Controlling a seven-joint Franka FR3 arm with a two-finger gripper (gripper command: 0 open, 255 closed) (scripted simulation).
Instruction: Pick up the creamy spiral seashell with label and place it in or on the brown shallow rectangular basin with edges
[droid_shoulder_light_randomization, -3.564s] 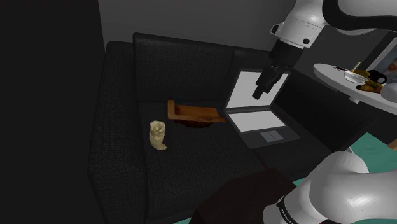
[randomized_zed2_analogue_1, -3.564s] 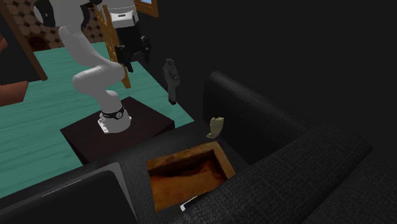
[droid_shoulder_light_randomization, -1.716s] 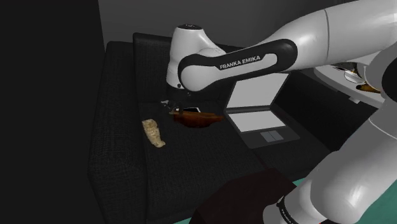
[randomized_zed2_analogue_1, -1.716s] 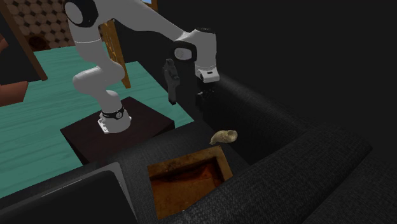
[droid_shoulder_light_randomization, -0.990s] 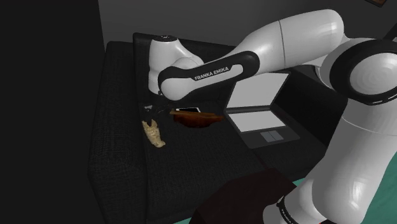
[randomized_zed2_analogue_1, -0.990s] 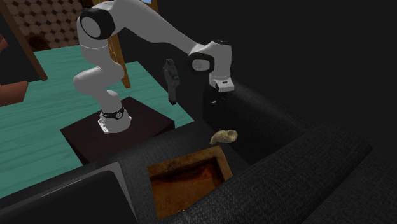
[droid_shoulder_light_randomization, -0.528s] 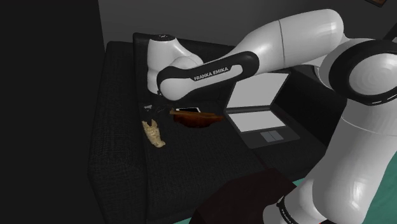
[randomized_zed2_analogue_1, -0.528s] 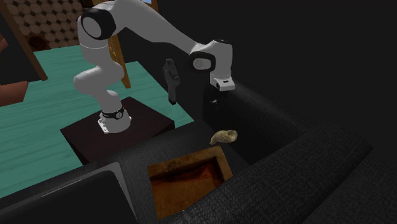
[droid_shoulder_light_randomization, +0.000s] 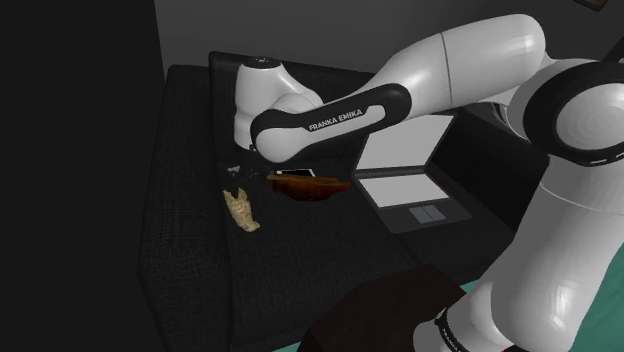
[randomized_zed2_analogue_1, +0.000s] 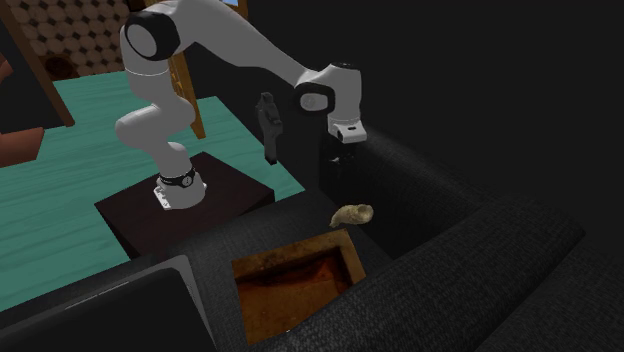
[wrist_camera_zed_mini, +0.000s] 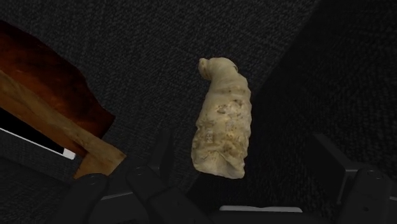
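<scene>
We see the shell (wrist_camera_zed_mini: 221, 127) lying on its side on the dark sofa (droid_shoulder_light_randomization: 190, 250), just beside the brown basin (droid_shoulder_light_randomization: 310, 186) — the gripper (wrist_camera_zed_mini: 243, 153) hangs over it, fingers spread wide, one on each side.

- My arm (droid_shoulder_light_randomization: 450, 60) was glossy white, built of rounded links with dark joints.
- Far from the stand (randomized_zed2_analogue_1: 130, 225), a white panel edged in black bore dark "FRANKA EMIKA" lettering (droid_shoulder_light_randomization: 337, 118).
- At the stand, a black collar (randomized_zed2_analogue_1: 180, 179) ringed my base.
- My gripper (wrist_camera_zed_mini: 242, 149) was all black.
</scene>
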